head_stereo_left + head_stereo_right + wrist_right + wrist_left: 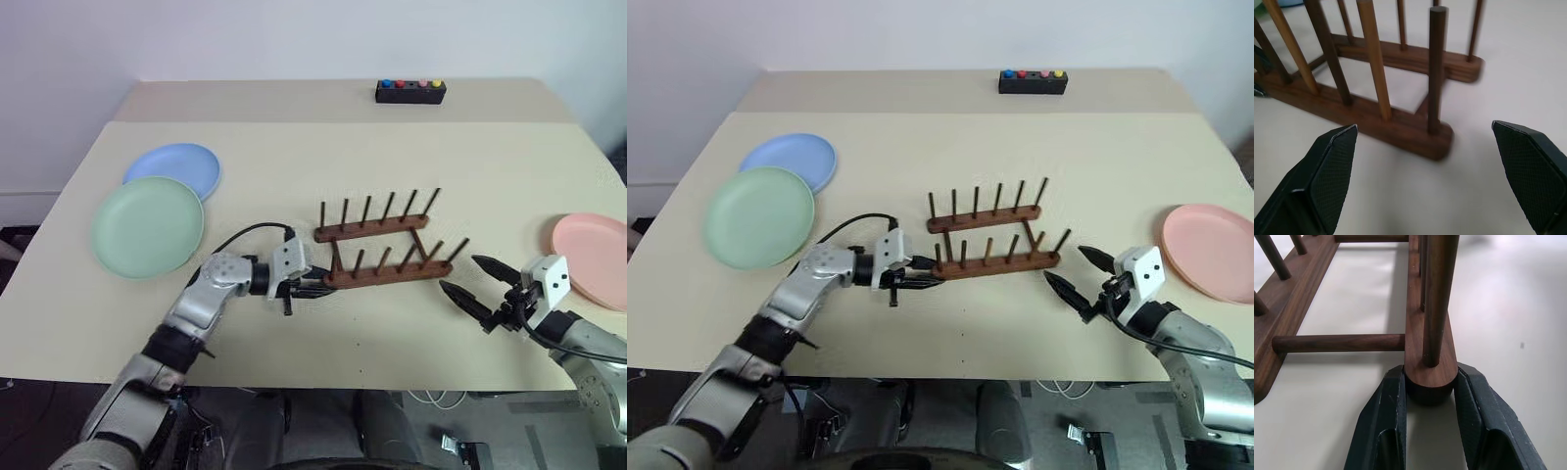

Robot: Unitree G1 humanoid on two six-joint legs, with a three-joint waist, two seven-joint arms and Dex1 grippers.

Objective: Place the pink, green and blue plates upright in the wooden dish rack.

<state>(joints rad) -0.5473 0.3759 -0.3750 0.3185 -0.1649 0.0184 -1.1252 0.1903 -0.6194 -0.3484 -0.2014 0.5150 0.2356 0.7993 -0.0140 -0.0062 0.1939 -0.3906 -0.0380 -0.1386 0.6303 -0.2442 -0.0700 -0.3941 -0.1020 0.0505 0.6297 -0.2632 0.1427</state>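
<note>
Left wrist view: left claw grips the wooden dish rack; right claw gapes.

Beige table against plain white wall; dark floor below near edge.
</note>
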